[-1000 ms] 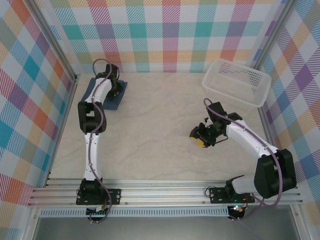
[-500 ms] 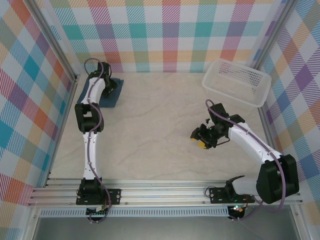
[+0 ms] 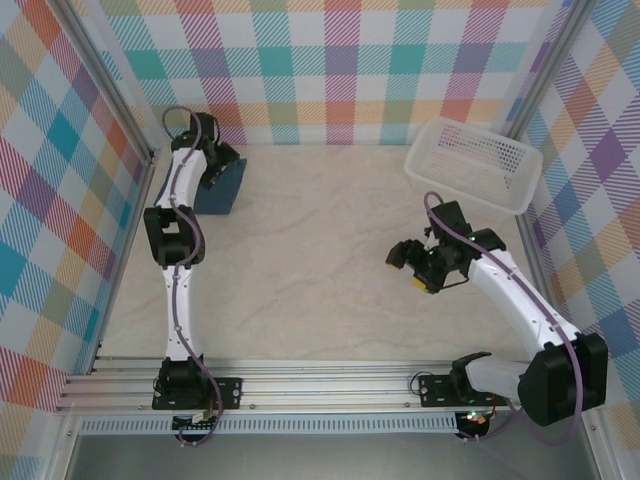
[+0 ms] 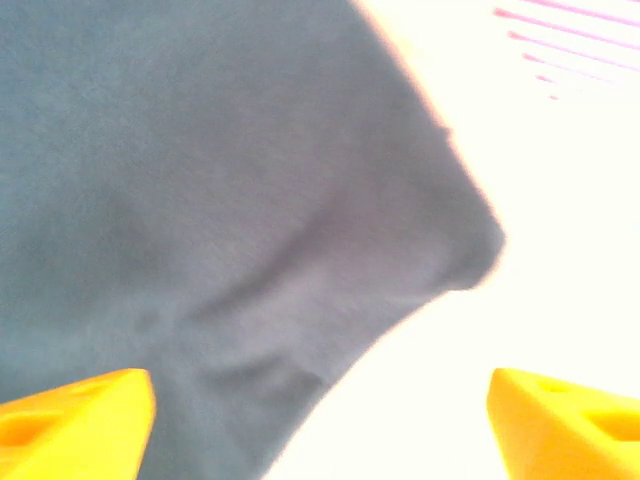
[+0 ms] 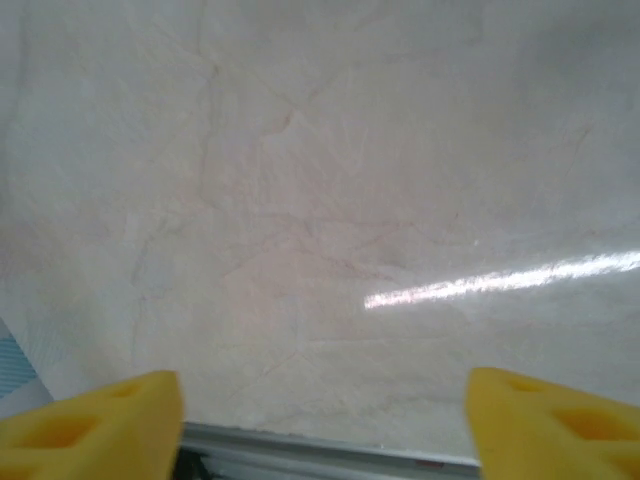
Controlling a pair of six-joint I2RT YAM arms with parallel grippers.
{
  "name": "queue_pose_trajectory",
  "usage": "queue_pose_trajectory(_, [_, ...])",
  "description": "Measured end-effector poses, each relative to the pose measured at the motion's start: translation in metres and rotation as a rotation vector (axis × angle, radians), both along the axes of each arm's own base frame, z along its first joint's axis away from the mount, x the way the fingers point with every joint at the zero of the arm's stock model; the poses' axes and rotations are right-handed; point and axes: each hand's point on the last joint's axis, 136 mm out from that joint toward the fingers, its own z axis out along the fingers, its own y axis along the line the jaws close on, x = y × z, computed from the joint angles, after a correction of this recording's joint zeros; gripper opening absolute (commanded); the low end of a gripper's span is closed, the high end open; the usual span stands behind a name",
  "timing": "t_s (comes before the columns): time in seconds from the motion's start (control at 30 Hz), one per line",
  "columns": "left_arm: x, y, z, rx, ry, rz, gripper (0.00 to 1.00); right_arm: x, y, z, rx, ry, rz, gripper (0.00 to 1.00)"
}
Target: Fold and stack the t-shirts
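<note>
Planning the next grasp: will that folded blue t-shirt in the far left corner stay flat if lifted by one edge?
Probably not: the t-shirt shows soft creases and a rounded corner, so it likely flops and unfolds. Pushed, its matte fabric would probably bunch rather than slide.

Top camera looks steeply down from behind the arm bases point(image 3: 190, 385) at six o'clock, covering the whole bench point(image 3: 320, 260). Left wrist camera hangs close over the t-shirt point(image 4: 200, 180), at ten o'clock overhead; right wrist camera faces the bench surface.
</note>
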Motion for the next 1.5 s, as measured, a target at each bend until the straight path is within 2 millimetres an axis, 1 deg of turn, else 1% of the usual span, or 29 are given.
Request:
queue_pose_trajectory(0.03, [-0.007,-0.004,0.018,-0.009,-0.022,-0.005,1.0,0.005,-0.005,0.008,-0.019,-0.042,-0.007,1.0])
queue_pose_trajectory(0.13, [-0.048,-0.017,0.098,-0.024,-0.16,-0.03,1.0,0.021,-0.024,0.035,-0.106,-0.189,-0.04,1.0])
queue_pose_trajectory(0.2, [-0.089,-0.023,0.156,-0.003,-0.28,-0.049,1.0,0.028,-0.039,0.055,-0.177,-0.298,-0.064,1.0])
queue_pose_trajectory(0.23, [-0.105,-0.024,0.176,0.017,-0.328,-0.052,1.0,0.032,-0.047,0.065,-0.216,-0.349,-0.082,1.0])
queue_pose_trajectory(0.27, [-0.126,-0.023,0.199,0.068,-0.393,-0.041,1.0,0.036,-0.06,0.076,-0.274,-0.41,-0.116,1.0])
queue_pose_trajectory(0.3, [-0.148,-0.019,0.214,0.122,-0.436,-0.021,1.0,0.04,-0.07,0.084,-0.324,-0.456,-0.146,1.0])
queue_pose_trajectory(0.33, [-0.17,-0.017,0.223,0.184,-0.466,0.006,1.0,0.043,-0.081,0.09,-0.376,-0.5,-0.174,1.0])
queue_pose_trajectory(0.37, [-0.198,-0.015,0.225,0.277,-0.498,0.044,1.0,0.048,-0.092,0.094,-0.436,-0.565,-0.187,1.0])
queue_pose_trajectory(0.4, [-0.218,-0.014,0.221,0.332,-0.508,0.057,1.0,0.052,-0.098,0.092,-0.479,-0.612,-0.188,1.0])
queue_pose_trajectory(0.43, [-0.24,-0.014,0.204,0.393,-0.508,0.048,1.0,0.054,-0.104,0.085,-0.529,-0.653,-0.181,1.0])
queue_pose_trajectory(0.47, [-0.258,-0.011,0.183,0.457,-0.482,0.026,1.0,0.055,-0.11,0.072,-0.586,-0.685,-0.163,1.0])
queue_pose_trajectory(0.5, [-0.275,-0.002,0.155,0.528,-0.431,0.009,1.0,0.055,-0.115,0.054,-0.637,-0.699,-0.138,1.0])
queue_pose_trajectory(0.53, [-0.284,0.005,0.133,0.576,-0.388,-0.005,1.0,0.054,-0.119,0.037,-0.681,-0.696,-0.113,1.0])
queue_pose_trajectory(0.57, [-0.299,0.016,0.098,0.636,-0.304,-0.037,1.0,0.05,-0.124,0.013,-0.728,-0.671,-0.079,1.0])
queue_pose_trajectory(0.6, [-0.307,0.021,0.069,0.664,-0.242,-0.074,1.0,0.048,-0.128,-0.005,-0.755,-0.641,-0.052,1.0])
queue_pose_trajectory(0.63, [-0.315,0.025,0.044,0.674,-0.195,-0.104,1.0,0.046,-0.133,-0.021,-0.775,-0.609,-0.036,1.0])
queue_pose_trajectory(0.67, [-0.326,0.029,0.018,0.683,-0.152,-0.135,1.0,0.045,-0.14,-0.035,-0.792,-0.578,-0.029,1.0])
queue_pose_trajectory(0.7, [-0.338,0.035,-0.003,0.686,-0.126,-0.151,1.0,0.046,-0.145,-0.045,-0.801,-0.558,-0.023,1.0])
queue_pose_trajectory(0.73, [-0.344,0.038,-0.016,0.682,-0.123,-0.153,1.0,0.047,-0.148,-0.052,-0.804,-0.548,-0.021,1.0])
queue_pose_trajectory(0.8, [-0.35,0.044,-0.036,0.677,-0.135,-0.153,1.0,0.055,-0.15,-0.064,-0.799,-0.541,-0.011,1.0])
queue_pose_trajectory(0.87, [-0.344,0.044,-0.047,0.665,-0.148,-0.162,1.0,0.064,-0.149,-0.073,-0.777,-0.546,-0.001,1.0])
queue_pose_trajectory(0.97, [-0.318,0.04,-0.054,0.647,-0.183,-0.188,1.0,0.079,-0.145,-0.082,-0.738,-0.576,0.009,1.0])
queue_pose_trajectory(1.03, [-0.297,0.036,-0.057,0.631,-0.204,-0.208,1.0,0.09,-0.143,-0.082,-0.712,-0.612,0.002,1.0])
queue_pose_trajectory(1.13, [-0.265,0.031,-0.056,0.619,-0.261,-0.223,1.0,0.108,-0.143,-0.079,-0.674,-0.677,-0.018,1.0])
queue_pose_trajectory(1.23, [-0.239,0.027,-0.051,0.618,-0.305,-0.238,1.0,0.125,-0.141,-0.078,-0.645,-0.741,-0.009,1.0])
queue_pose_trajectory(1.33, [-0.232,0.022,-0.042,0.629,-0.373,-0.249,1.0,0.138,-0.135,-0.08,-0.617,-0.8,0.003,1.0])
queue_pose_trajectory(1.4, [-0.235,0.019,-0.042,0.643,-0.445,-0.248,1.0,0.14,-0.131,-0.084,-0.606,-0.841,0.017,1.0])
queue_pose_trajectory(1.43, [-0.239,0.018,-0.047,0.647,-0.453,-0.25,1.0,0.138,-0.131,-0.087,-0.605,-0.843,0.021,1.0])
queue_pose_trajectory(1.5, [-0.245,0.016,-0.064,0.646,-0.401,-0.281,1.0,0.136,-0.13,-0.088,-0.602,-0.85,0.022,1.0])
